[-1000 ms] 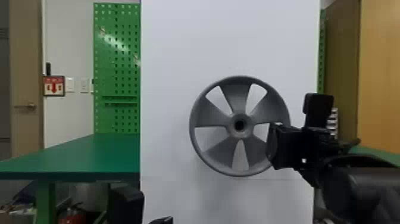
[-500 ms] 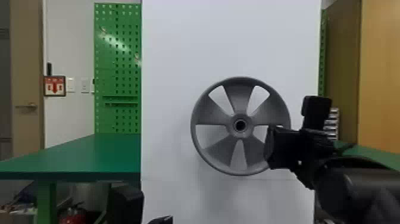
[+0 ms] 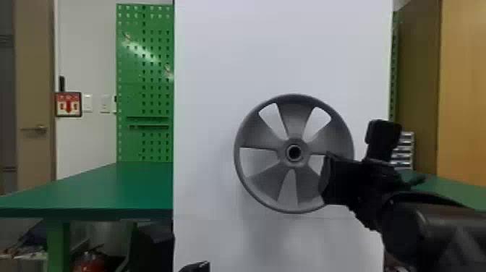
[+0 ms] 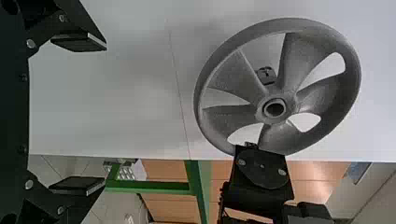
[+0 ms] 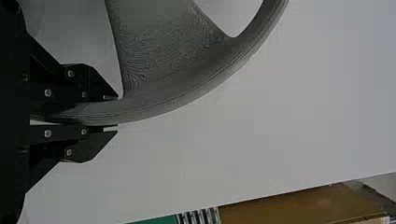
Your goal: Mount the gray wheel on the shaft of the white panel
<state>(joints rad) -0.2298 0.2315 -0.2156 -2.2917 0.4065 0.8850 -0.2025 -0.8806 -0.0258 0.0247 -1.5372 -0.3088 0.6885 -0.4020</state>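
Gray wheel [image 3: 294,119] has been eased slightly toward the white panel [image 3: 231,54].
Upright before the panel, its rim is gripped at four o'clock by the right pincer [image 3: 327,179]; the left pincer [image 3: 197,267], fingers spread, is held clear toward seven o'clock.

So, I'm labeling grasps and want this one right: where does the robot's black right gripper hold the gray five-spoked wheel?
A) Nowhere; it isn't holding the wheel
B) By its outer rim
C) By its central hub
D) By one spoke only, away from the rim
B: in the right wrist view, the right gripper has one finger on each side of the outer rim of the gray wheel.
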